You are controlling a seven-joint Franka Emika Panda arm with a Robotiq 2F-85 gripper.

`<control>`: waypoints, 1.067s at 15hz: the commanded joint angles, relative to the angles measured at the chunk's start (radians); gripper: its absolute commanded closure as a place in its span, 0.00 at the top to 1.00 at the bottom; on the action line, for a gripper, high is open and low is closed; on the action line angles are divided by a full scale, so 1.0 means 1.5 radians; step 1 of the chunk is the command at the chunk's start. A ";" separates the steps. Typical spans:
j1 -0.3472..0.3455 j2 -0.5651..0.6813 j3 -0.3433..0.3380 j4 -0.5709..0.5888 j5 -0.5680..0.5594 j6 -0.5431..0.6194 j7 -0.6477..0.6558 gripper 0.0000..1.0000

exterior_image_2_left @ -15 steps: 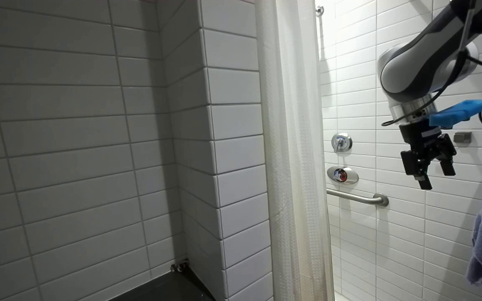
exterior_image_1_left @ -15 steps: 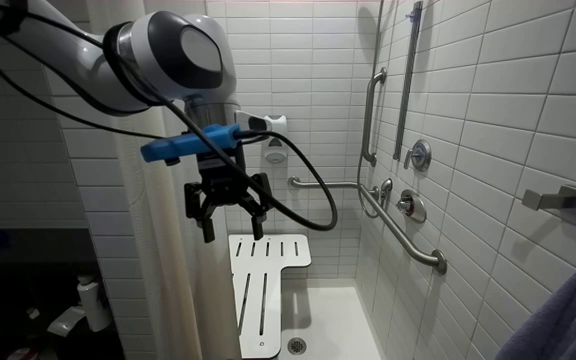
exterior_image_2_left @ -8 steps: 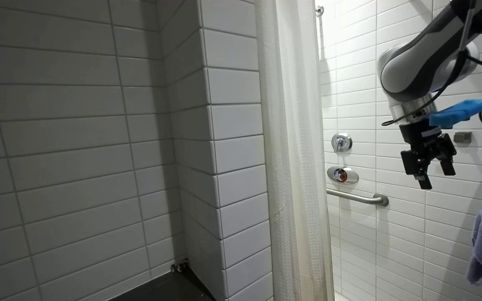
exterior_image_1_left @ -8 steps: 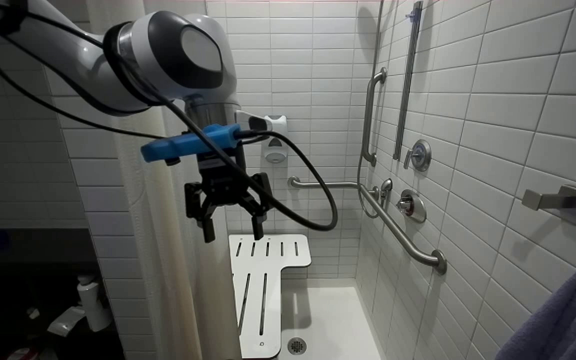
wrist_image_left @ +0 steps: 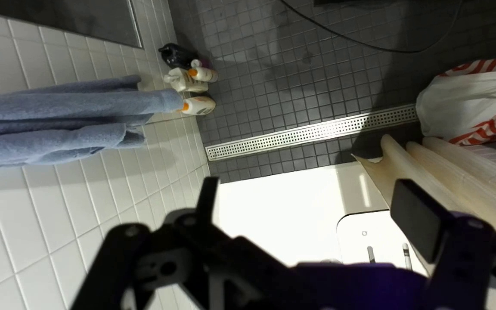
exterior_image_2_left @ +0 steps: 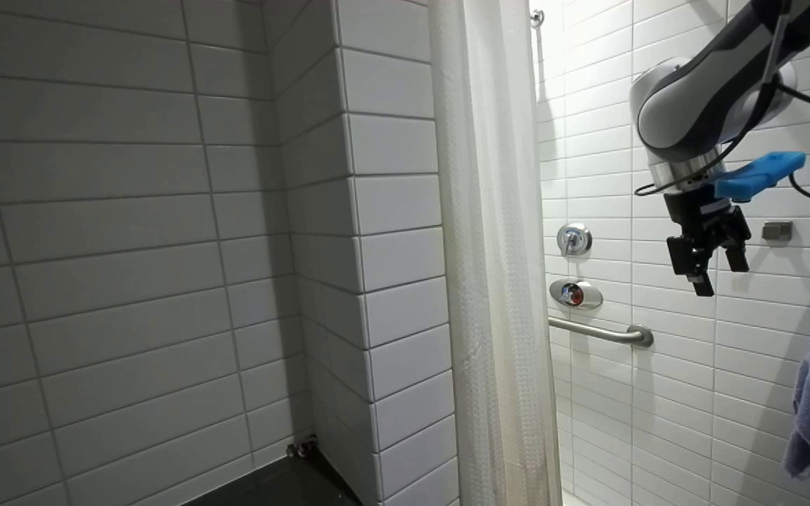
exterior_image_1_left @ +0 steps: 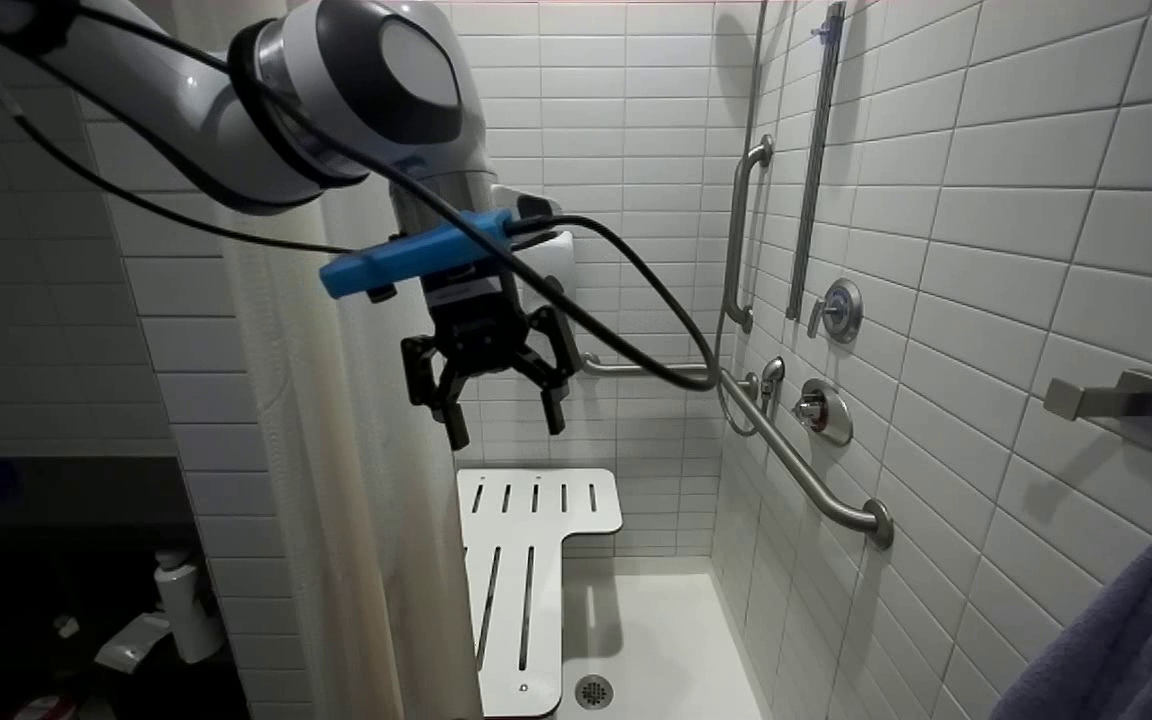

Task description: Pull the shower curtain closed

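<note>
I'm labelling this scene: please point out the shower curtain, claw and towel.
Shower curtain [exterior_image_2_left: 496, 267]: in an exterior view, central folds.
Claw [exterior_image_1_left: 506, 430]: in an exterior view, midway between its fingertips.
Towel [wrist_image_left: 67, 107]: wrist view, middle fold.

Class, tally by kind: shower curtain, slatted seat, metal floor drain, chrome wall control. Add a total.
Tall cream fabric shower curtain: 1
Flat white slatted seat: 1
Perforated metal floor drains: 2
Round or oval chrome wall controls: 2
Total: 6
</note>
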State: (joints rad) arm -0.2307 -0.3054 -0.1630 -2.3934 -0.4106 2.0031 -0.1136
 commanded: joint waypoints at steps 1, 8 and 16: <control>0.011 0.026 -0.002 0.034 -0.035 0.021 -0.034 1.00; 0.038 0.015 -0.009 0.021 -0.063 0.156 -0.161 1.00; 0.046 -0.014 -0.064 -0.053 -0.024 0.448 -0.329 1.00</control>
State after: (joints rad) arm -0.1727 -0.2822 -0.2116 -2.4021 -0.4722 2.5164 -0.5011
